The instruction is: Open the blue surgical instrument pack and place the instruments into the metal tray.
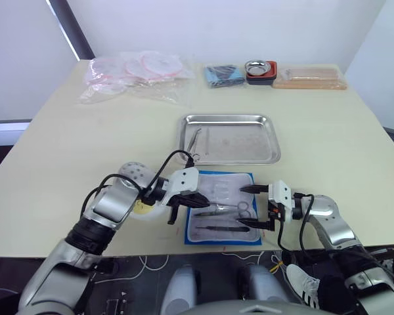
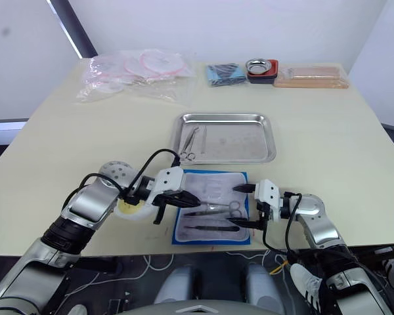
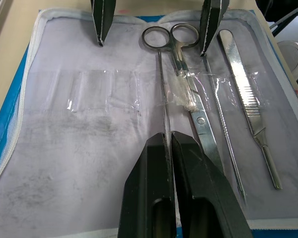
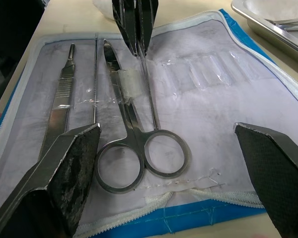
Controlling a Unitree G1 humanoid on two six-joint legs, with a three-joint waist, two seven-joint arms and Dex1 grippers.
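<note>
Nearest the robot, the bright blue flat soft instrument pack (image 1: 224,207) is lying opened on the cream table (image 1: 65,151), its pale grey clear-pocketed lining facing up. Ring-handled steel scissors (image 4: 131,134), a slim straight probe (image 4: 95,74) and a ridged steel scalpel handle are resting on that lining (partly under the clear pocket strip).

The left gripper (image 1: 197,205) is sitting at the pack's 9 o'clock edge, its black fingers (image 3: 181,193) pinching a thin metal rod (image 3: 162,99) that runs beside the scissors. The right gripper (image 1: 253,207) is hovering at the pack's 3 o'clock side with its fingers spread wide, straddling the scissor rings and holding nothing.

At 12 o'clock from the pack, just beyond it, the large shiny stainless-steel rectangular tray (image 1: 270,141) is holding a few slim instruments (image 1: 197,139) near its left end.

Along the far edge, crumpled clear plastic bags (image 1: 134,75) are lying at 11 o'clock, a small dark-blue bundle (image 1: 224,75) and a round steel bowl on a red base (image 1: 260,69) at 12, and a tan flat package (image 1: 310,77) at 1.
</note>
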